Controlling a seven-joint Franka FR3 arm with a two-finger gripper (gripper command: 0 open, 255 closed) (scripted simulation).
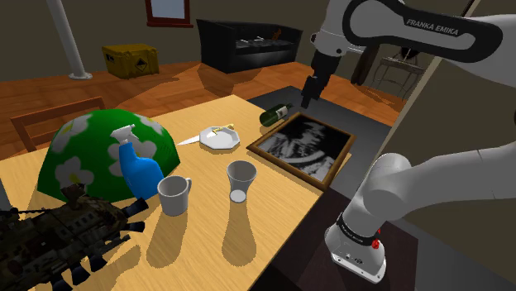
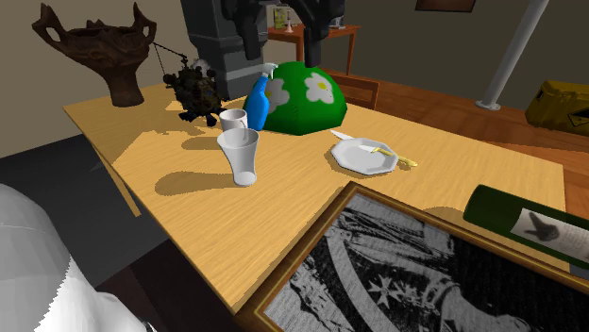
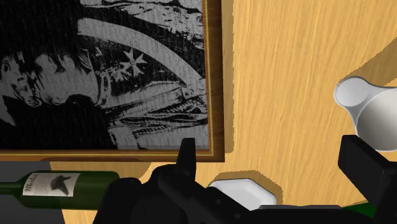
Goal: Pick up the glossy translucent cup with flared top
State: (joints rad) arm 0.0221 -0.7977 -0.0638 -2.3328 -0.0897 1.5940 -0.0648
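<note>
The translucent cup with a flared top (image 1: 241,180) stands upright on the wooden table (image 1: 273,211), beside a white mug (image 1: 174,195). In the second exterior view the cup (image 2: 240,154) stands in front of the mug (image 2: 232,120). My gripper (image 1: 308,97) hangs well above the table, over a lying green bottle (image 1: 275,114) and the far end of a framed picture (image 1: 302,147). In the wrist view my gripper (image 3: 273,167) is open, its fingers (image 3: 186,156) wide apart with nothing between them. The cup (image 3: 375,114) lies off beyond the other finger, apart from it.
A blue spray bottle (image 1: 139,169) leans by a green flowered dome (image 1: 107,153). A white plate (image 1: 220,136) with a knife sits between the cup and the bottle. A dark spiky object (image 1: 58,240) fills the table's near corner. A dark vase (image 2: 113,52) stands on a corner.
</note>
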